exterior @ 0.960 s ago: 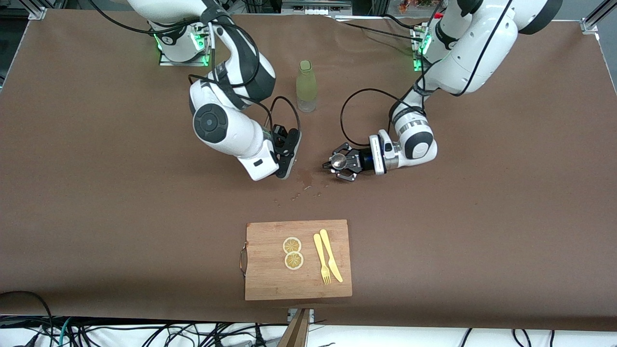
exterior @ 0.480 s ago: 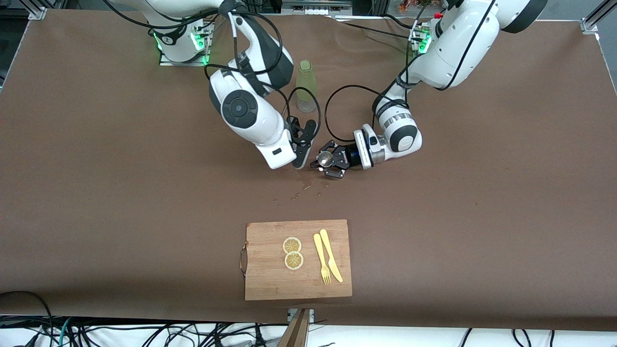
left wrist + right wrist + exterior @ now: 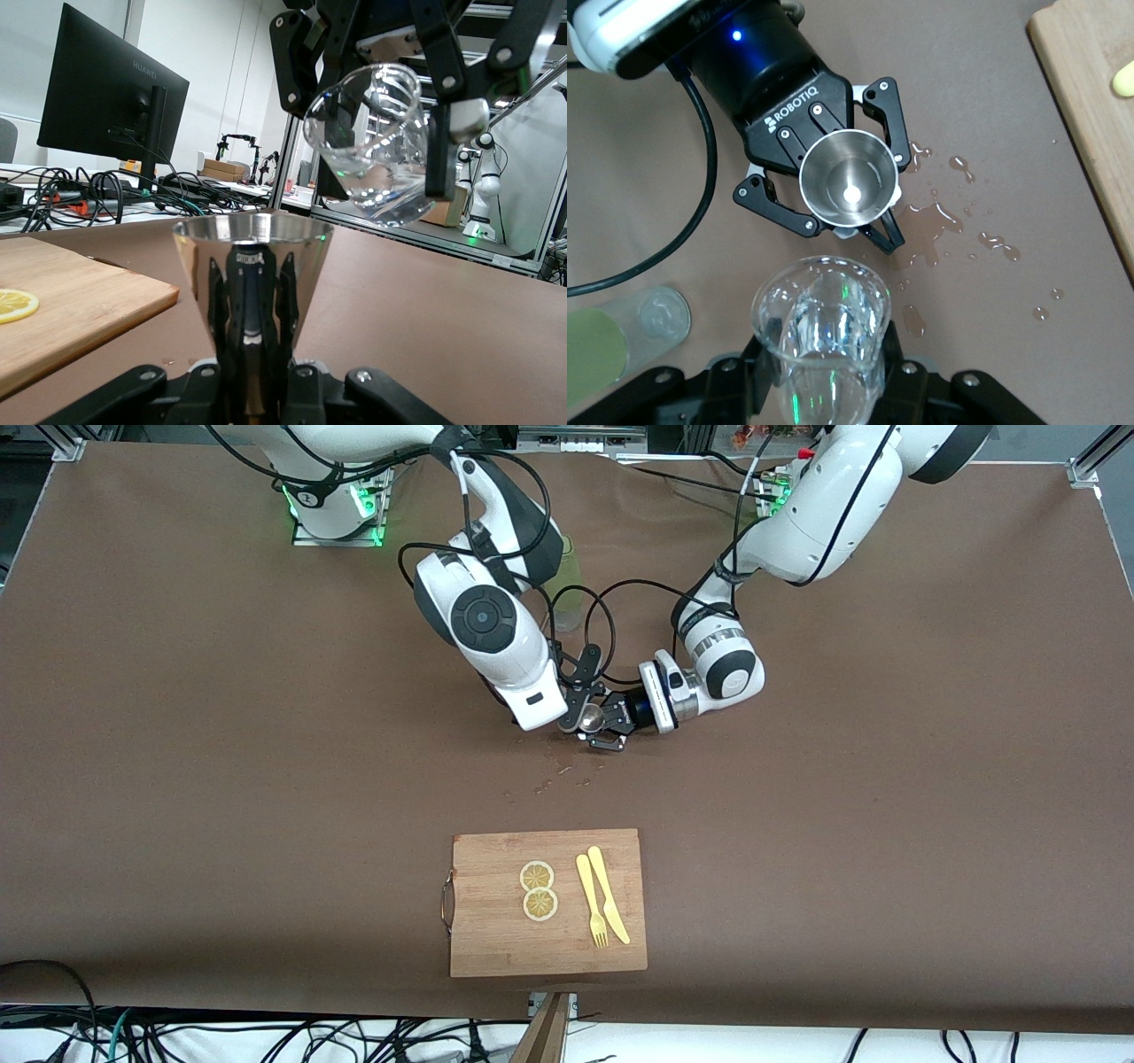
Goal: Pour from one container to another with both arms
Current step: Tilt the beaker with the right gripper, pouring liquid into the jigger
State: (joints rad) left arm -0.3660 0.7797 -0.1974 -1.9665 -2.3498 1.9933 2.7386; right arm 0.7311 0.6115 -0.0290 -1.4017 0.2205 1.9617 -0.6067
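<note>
My left gripper [image 3: 606, 724] is shut on a small steel cup [image 3: 592, 716] and holds it upright just above the table; in the left wrist view the cup [image 3: 252, 266] fills the middle. My right gripper [image 3: 574, 707] is shut on a clear glass [image 3: 822, 329], which hangs tilted above and beside the cup. That glass [image 3: 376, 142] shows between the right gripper's black fingers [image 3: 438, 115]. In the right wrist view the cup's open mouth [image 3: 849, 188] lies just past the glass rim. No stream shows between them.
Water drops [image 3: 563, 771] wet the cloth under the grippers. A bottle of green liquid [image 3: 570, 580] stands nearer the bases, partly hidden by the right arm. A wooden cutting board [image 3: 496, 939] with two lemon slices [image 3: 538, 890], a fork and a knife [image 3: 602, 908] lies nearer the front camera.
Both arms have closed in on each other. The right gripper carried the glass toward the left arm's end, and the left gripper brought the cup to meet it. The bottle is now half covered.
</note>
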